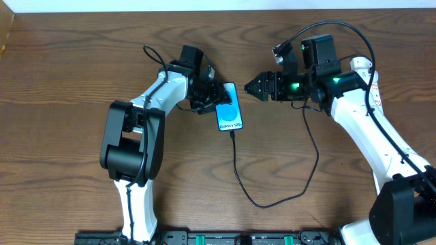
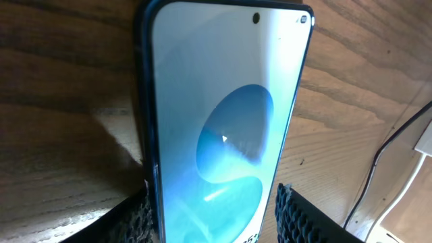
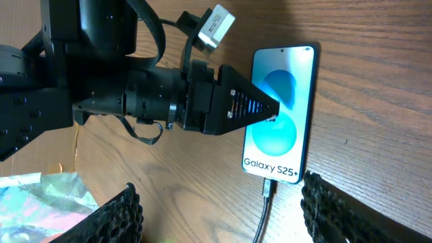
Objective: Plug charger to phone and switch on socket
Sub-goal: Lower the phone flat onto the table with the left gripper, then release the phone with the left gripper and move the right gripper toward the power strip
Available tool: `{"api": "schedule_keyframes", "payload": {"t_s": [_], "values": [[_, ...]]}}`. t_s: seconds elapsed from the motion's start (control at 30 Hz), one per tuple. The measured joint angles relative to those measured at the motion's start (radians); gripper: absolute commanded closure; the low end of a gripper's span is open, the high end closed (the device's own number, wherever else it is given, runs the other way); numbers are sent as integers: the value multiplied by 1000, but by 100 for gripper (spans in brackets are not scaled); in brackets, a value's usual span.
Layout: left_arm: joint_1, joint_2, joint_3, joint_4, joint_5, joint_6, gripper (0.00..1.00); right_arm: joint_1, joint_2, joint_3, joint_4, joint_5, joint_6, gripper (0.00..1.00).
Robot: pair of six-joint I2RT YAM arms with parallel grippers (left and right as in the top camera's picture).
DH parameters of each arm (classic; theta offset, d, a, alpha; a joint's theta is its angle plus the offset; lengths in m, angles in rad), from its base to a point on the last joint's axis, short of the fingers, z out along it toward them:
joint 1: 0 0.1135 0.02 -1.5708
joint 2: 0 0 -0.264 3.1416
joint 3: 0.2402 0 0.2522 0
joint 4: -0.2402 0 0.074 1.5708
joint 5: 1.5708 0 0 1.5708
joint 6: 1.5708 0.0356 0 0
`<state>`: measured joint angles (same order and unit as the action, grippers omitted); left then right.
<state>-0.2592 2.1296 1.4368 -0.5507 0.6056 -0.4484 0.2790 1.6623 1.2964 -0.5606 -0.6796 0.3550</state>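
The phone [image 1: 229, 116] lies flat on the wooden table with its blue screen up, reading "Galaxy S25+" [image 3: 283, 108]. The charger cable [image 1: 240, 178] is plugged into its lower end [image 3: 268, 191]. It loops toward the table front, then back up under the right arm. My left gripper [image 1: 211, 101] is over the left of the phone's upper half [image 2: 212, 223]. It is open, the left pad [image 2: 138, 217] at the phone's edge and the right pad [image 2: 293, 212] over the screen. My right gripper [image 1: 251, 86] hovers just right of the phone's top, wide open and empty [image 3: 223, 216]. The socket is hidden in the overhead view.
At the right edge of the left wrist view are a white corner [image 2: 425, 138], a white cord [image 2: 398, 196] and the black cable [image 2: 378, 165]; I cannot tell whether that corner is the socket. A colourful wrapper [image 3: 40, 202] lies off to one side. A black rail [image 1: 218, 238] runs along the table front.
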Motion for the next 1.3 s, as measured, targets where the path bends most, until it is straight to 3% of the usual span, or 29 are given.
{"api": "schedule_keyframes", "payload": {"t_s": [0.33,0.9,1.03,1.3], "values": [[0,-4,1,-5,-24,0,41,0,0,0,-10,0,-8,25],[0,-13,12,-7,-61,0,20,0,0,0,-15,5,-23,25],[0,-15,13,-7,-66,0,18,0,0,0,-19,8,-23,25],[14,-62,0,-87,-229,8,18,0,0,0,-36,22,-33,27]]}}
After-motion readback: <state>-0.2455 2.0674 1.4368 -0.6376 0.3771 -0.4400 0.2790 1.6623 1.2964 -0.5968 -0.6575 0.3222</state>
